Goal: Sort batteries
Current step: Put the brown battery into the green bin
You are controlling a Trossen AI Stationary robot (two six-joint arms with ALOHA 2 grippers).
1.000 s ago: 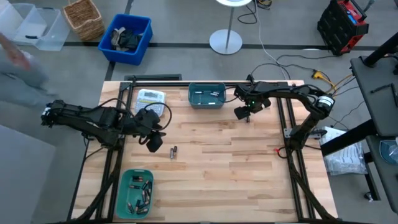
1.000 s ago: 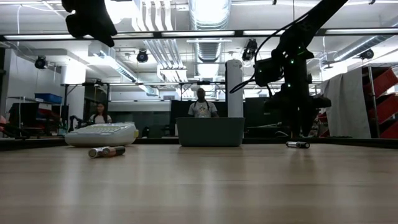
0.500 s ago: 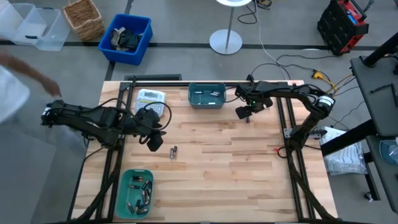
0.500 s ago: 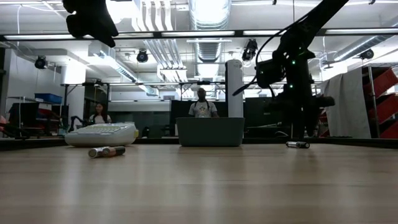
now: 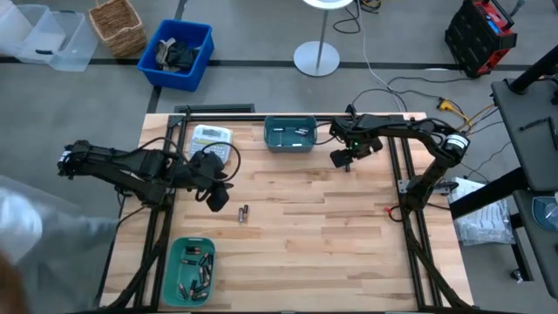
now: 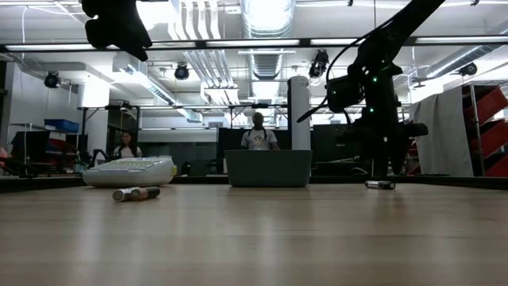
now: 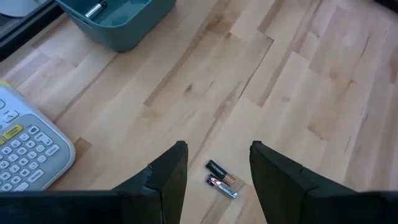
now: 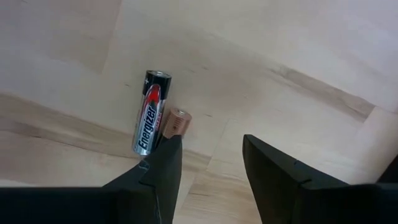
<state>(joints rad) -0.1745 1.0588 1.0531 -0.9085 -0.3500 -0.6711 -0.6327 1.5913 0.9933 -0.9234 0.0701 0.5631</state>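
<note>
Two small batteries [image 5: 243, 212] lie side by side on the wooden table, left of its middle; the left wrist view shows them [image 7: 221, 177] between my fingers. My left gripper [image 5: 216, 199] hangs open well above the table beside them. Near the far right, a silver-black battery [image 8: 149, 112] and a copper-ended battery [image 8: 176, 121] lie together on the wood. My right gripper [image 8: 211, 174] stands open just above them, and the pair lies beside one finger [image 8: 163, 165], not between the two. Two teal bins hold more batteries: one at the far edge [image 5: 289, 133] and one at the near left [image 5: 189, 270].
A white label-maker [image 5: 212, 139] with a keypad sits at the far left of the table, next to the far bin. Dark frame rails run along the table's left and right sides. People show in the room behind the table [image 6: 258, 131].
Neither gripper has visibly moved. A person has passed along the floor left of the table, toward its near side.
</note>
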